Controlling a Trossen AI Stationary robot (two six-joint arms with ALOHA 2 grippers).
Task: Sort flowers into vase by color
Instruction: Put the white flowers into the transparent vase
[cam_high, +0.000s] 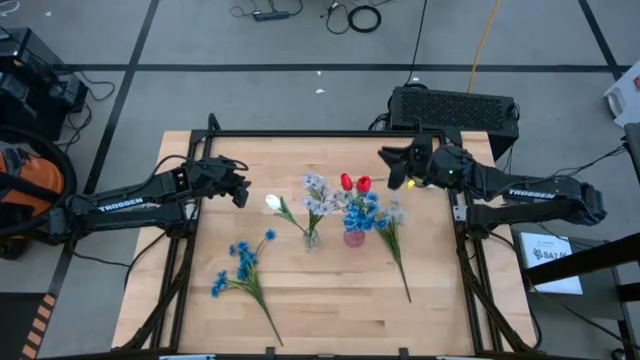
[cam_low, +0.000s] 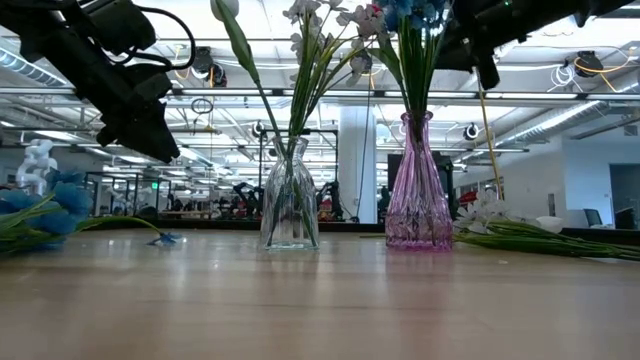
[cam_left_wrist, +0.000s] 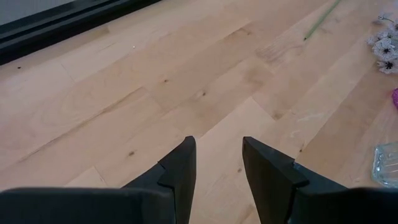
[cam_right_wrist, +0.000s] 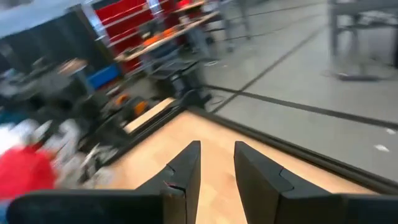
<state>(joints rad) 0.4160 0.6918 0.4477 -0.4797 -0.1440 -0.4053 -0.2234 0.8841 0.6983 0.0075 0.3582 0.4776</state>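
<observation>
My left hand (cam_high: 243, 194) hangs above the counter (cam_high: 330, 300) with its fingers parted and nothing between them, just beside the white tulip bud (cam_high: 273, 203) leaning out of the clear vase (cam_low: 290, 205). My right hand (cam_high: 388, 166) is also released and empty, up near the red tulip buds (cam_high: 354, 183) in the pink vase (cam_low: 418, 190). A blue spray (cam_high: 240, 265) and a pale spray (cam_high: 392, 225) lie flat on the wood.

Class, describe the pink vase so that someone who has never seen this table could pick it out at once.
On the wooden table, two vases stand side by side near the middle. The pink vase is the one nearer the right gripper. It holds red tulips and blue flowers; the clear vase holds pale ones.
</observation>
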